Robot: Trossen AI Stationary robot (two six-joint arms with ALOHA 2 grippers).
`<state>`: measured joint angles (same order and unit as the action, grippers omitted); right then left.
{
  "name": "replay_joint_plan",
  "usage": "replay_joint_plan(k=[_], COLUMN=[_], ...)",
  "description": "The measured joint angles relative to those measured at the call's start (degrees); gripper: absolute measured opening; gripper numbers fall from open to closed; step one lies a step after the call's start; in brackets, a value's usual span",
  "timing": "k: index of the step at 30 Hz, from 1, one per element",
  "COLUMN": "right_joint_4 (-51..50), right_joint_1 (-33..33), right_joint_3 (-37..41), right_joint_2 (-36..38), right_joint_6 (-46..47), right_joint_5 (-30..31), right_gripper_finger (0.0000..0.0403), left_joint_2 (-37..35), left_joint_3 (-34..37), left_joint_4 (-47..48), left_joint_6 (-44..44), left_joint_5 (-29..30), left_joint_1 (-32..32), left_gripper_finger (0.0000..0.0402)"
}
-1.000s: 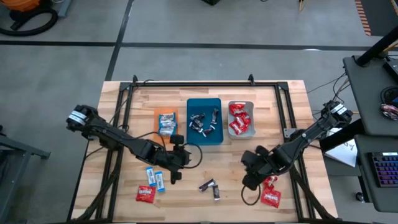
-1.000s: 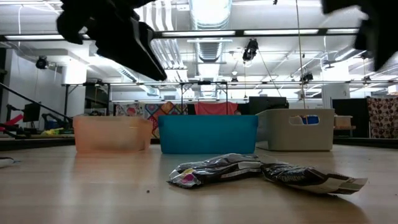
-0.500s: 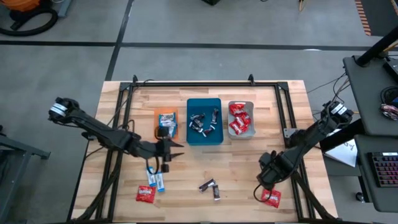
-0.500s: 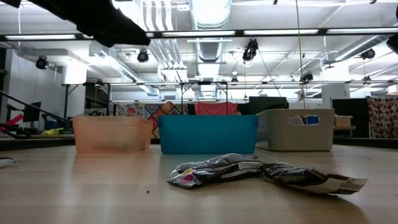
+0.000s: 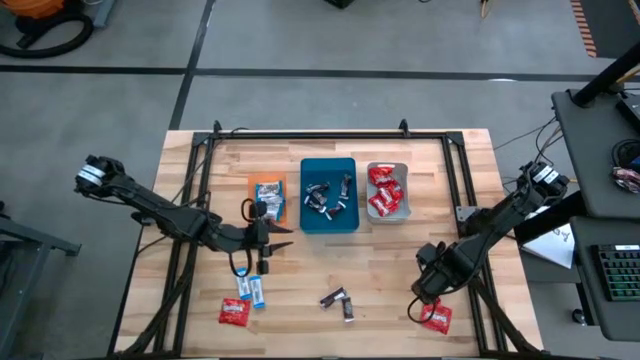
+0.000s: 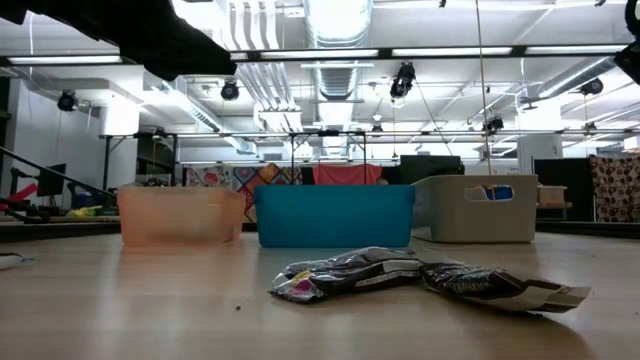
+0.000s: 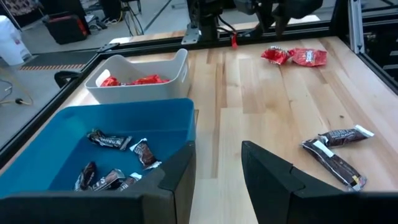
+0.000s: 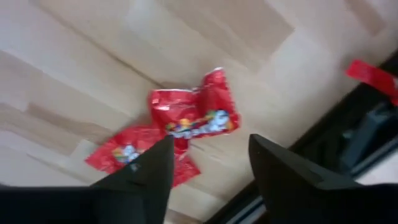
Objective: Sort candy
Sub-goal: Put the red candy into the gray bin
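Right gripper (image 8: 205, 174) hangs w/ jaws spread, nothing between them, over two red candies (image 8: 186, 121) at lower right of the high view. Left gripper (image 7: 217, 180) sits left of centre by the orange tray (image 5: 266, 182), jaws partly apart, empty. More candy loose: blue-white pair (image 5: 251, 289) and one red lower left, dark pair (image 5: 339, 300) bottom centre; rest already in trays. Wrappers look light, crinkly, slick, likely to skid on wood. Best pinch across the fat middle, not the flat crimped ends
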<state>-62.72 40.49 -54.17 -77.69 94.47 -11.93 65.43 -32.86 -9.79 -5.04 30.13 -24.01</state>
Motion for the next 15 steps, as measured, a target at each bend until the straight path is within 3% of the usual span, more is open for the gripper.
replay_joint_plan(k=[5,15], right_joint_4=[3.41,9.84], right_joint_1=[0.26,0.63], right_joint_3=[0.60,6.76], right_joint_2=[-0.01,-0.04], right_joint_6=[1.22,6.42], right_joint_5=[0.70,1.21], right_gripper_finger=[0.0233,0.0235], left_joint_2=[1.02,1.87], left_joint_3=[0.00,0.00], left_joint_4=[-0.67,-0.61], left_joint_6=[0.00,-0.15], left_joint_5=[0.09,0.90], left_joint_1=[0.00,0.00], left_gripper_finger=[0.0113,0.0113])
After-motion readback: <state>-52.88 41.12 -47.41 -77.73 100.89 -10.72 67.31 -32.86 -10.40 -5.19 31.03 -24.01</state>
